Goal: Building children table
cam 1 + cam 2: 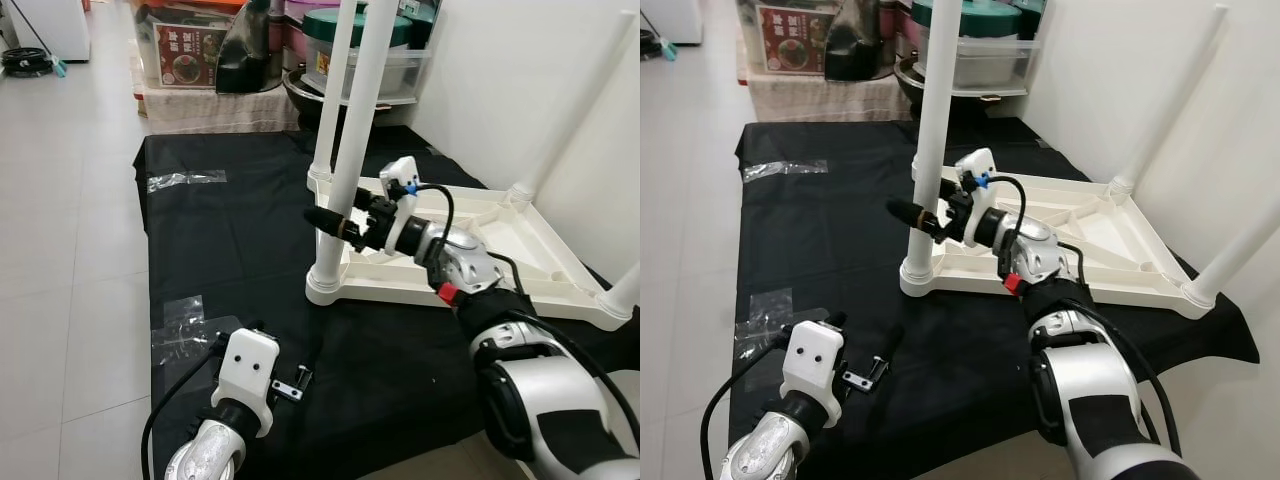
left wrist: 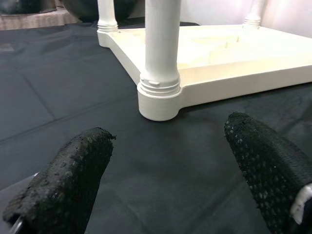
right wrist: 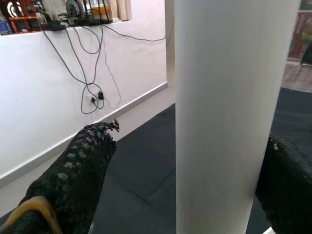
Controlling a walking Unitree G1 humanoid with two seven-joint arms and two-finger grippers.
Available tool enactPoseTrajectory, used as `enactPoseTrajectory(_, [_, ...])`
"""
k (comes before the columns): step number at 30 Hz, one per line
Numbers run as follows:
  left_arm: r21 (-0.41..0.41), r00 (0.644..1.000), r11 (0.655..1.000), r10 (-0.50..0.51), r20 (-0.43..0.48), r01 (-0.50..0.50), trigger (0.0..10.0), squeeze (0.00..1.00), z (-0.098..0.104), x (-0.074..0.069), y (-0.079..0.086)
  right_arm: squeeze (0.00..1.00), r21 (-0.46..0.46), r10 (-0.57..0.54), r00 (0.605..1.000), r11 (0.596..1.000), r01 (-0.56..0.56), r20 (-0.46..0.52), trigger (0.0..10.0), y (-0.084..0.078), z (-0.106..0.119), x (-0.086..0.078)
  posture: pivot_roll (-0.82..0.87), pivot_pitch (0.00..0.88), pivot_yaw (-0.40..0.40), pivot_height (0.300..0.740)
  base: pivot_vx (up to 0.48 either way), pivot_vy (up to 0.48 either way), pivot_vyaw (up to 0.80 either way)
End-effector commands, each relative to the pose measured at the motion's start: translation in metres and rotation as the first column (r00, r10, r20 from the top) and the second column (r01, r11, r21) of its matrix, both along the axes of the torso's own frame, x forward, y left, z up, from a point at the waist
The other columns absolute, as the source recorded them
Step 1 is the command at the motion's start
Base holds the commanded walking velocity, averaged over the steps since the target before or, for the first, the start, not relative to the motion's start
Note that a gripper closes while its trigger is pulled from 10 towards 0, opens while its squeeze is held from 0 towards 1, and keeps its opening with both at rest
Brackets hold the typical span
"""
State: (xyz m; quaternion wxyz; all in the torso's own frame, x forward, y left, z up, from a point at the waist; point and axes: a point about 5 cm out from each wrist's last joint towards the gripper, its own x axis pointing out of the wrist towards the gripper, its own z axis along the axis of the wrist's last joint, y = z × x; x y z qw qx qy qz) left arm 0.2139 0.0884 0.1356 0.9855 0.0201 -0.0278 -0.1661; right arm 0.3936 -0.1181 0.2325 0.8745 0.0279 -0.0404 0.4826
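Black cloth (image 1: 230, 230) covers a low work surface, matte and creased, with two crinkled clear plastic bags (image 1: 185, 180) lying on it. On the cloth rests an upside-down children's table (image 1: 480, 245) of smooth cream-white plastic: a flat, ribbed square top with round tubular legs rising from its corners. The nearest leg (image 1: 352, 150) stands upright in a ringed socket at the near corner.

The right hand (image 1: 335, 222) reaches in from the robot's right at about mid-height on that leg. Its two rough, knobbly black fingers (image 3: 83, 165) sit on either side of the tube, spread wider than the tube itself, with a gap on one side; whether the other pad actually presses on it cannot be told.

The left hand (image 2: 170, 170) is low over the cloth at the near edge, well apart from the table, its textured fingers wide apart and holding nothing. Just beside its white wrist housing sits a small metal bracket (image 1: 292, 385) that holds one of its fingers.

Behind the cloth stand boxes and plastic tubs (image 1: 370, 50).
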Motion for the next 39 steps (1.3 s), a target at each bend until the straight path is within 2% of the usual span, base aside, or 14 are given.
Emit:
enactPoseTrajectory(1, [0.004,1.0,1.0,-0.011,-0.008,0.011,10.0,0.0,-0.001,-0.002,-0.003,0.0,0.01,0.045,0.999,0.999,-0.045,-0.011,10.0,0.006,-0.001,-0.001,0.1,0.052,-0.139,0.74,0.0,0.0,0.0])
enactPoseTrajectory(3, [0.004,1.0,1.0,-0.011,-0.009,0.012,10.0,0.0,-0.001,-0.002,-0.004,0.0,0.019,0.084,0.996,0.996,-0.084,-0.025,10.0,0.011,-0.003,-0.002,0.1,0.052,-0.139,0.74,0.0,0.0,0.0])
enactPoseTrajectory(6, [0.002,1.0,1.0,-0.013,-0.007,0.013,10.0,0.0,0.0,-0.004,-0.005,0.0,0.037,0.274,0.959,0.962,-0.272,-0.07,10.0,0.034,-0.009,-0.01,0.12,0.05,-0.153,0.74,0.0,0.0,0.0])
enactPoseTrajectory(10, [0.001,1.0,1.0,-0.011,-0.007,0.011,10.0,0.0,0.001,-0.004,-0.005,0.0,0.045,0.311,0.947,0.95,-0.308,-0.078,10.0,0.042,-0.009,-0.012,0.12,0.048,-0.155,0.74,0.0,0.0,0.0])
enactPoseTrajectory(14, [0.0,1.0,1.0,-0.011,-0.006,0.011,10.0,0.0,0.001,-0.005,-0.005,0.0,-0.044,0.214,0.973,0.975,-0.219,-0.086,10.0,0.059,-0.016,-0.008,0.12,0.047,-0.155,0.74,0.0,0.0,0.0])
enactPoseTrajectory(16, [-0.003,1.0,1.0,-0.011,-0.008,0.011,10.0,0.0,0.001,-0.006,-0.006,0.0,-0.022,0.261,0.961,0.964,-0.264,-0.092,10.0,0.063,-0.016,-0.011,0.12,0.044,-0.162,0.74,0.0,0.0,0.0])
enactPoseTrajectory(22, [-0.007,1.0,1.0,-0.01,-0.011,0.01,10.0,0.0,0.0,-0.006,-0.006,0.0,0.004,0.394,0.915,0.919,-0.395,-0.091,10.0,0.063,-0.016,-0.018,0.12,0.045,-0.159,0.74,0.0,0.0,0.0])
enactPoseTrajectory(26, [-0.008,1.0,1.0,-0.013,-0.014,0.012,10.0,0.0,-0.001,-0.006,-0.007,0.0,0.053,0.537,0.838,0.844,-0.534,-0.101,10.0,0.056,-0.014,-0.026,0.11,0.04,-0.157,0.74,0.0,0.0,0.0])
enactPoseTrajectory(27, [-0.008,1.0,1.0,-0.013,-0.014,0.012,10.0,0.0,-0.001,-0.006,-0.007,0.0,0.053,0.537,0.838,0.844,-0.534,-0.101,10.0,0.056,-0.014,-0.026,0.11,0.04,-0.157,0.74,0.0,0.0,0.0])
enactPoseTrajectory(28, [-0.006,1.0,1.0,-0.013,-0.014,0.013,10.0,0.0,-0.001,-0.006,-0.007,0.0,0.082,0.599,0.796,0.801,-0.594,-0.089,10.0,0.053,-0.011,-0.03,0.12,0.04,-0.159,0.74,0.0,0.0,0.0])
enactPoseTrajectory(32, [-0.006,1.0,1.0,-0.013,-0.014,0.013,10.0,0.0,-0.001,-0.005,-0.007,0.0,0.084,0.609,0.79,0.793,-0.603,-0.076,9.4,0.052,-0.01,-0.03,0.11,0.042,-0.157,0.74,0.0,0.0,0.0])
enactPoseTrajectory(36, [-0.006,1.0,1.0,-0.012,-0.015,0.012,10.0,0.0,-0.001,-0.005,-0.007,0.0,0.081,0.603,0.795,0.798,-0.597,-0.071,9.4,0.051,-0.01,-0.03,0.11,0.042,-0.157,0.74,0.0,0.0,0.0])
enactPoseTrajectory(37, [-0.005,1.0,1.0,-0.012,-0.015,0.012,10.0,0.0,-0.001,-0.005,-0.007,0.0,0.068,0.554,0.83,0.832,-0.55,-0.069,0.0,0.051,-0.011,-0.027,0.11,0.045,-0.155,0.74,0.0,0.0,0.0])
enactPoseTrajectory(39, [-0.004,1.0,1.0,-0.011,-0.015,0.011,10.0,0.0,-0.001,-0.004,-0.006,0.0,0.031,0.441,0.896,0.897,-0.44,-0.058,0.0,0.051,-0.015,-0.021,0.11,0.046,-0.153,0.74,0.0,0.0,0.0])
